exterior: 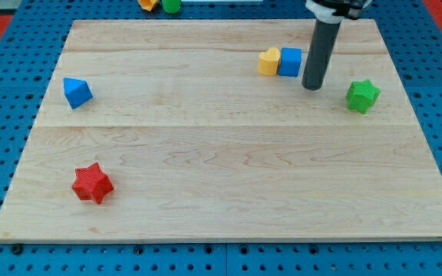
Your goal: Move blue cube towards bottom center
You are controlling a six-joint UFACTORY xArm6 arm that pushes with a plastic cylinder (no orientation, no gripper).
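The blue cube (290, 62) sits near the view's top right on the wooden board (221, 169), touching a yellow block (268, 61) on its left. My tip (311, 87) is just right of and slightly below the blue cube, a small gap apart. The dark rod rises from the tip to the view's top edge.
A green star block (362, 95) lies right of my tip. A blue triangular block (76, 92) is at the left. A red star block (92, 183) is at the bottom left. An orange block (148, 4) and a green block (172, 5) lie off the board's top edge.
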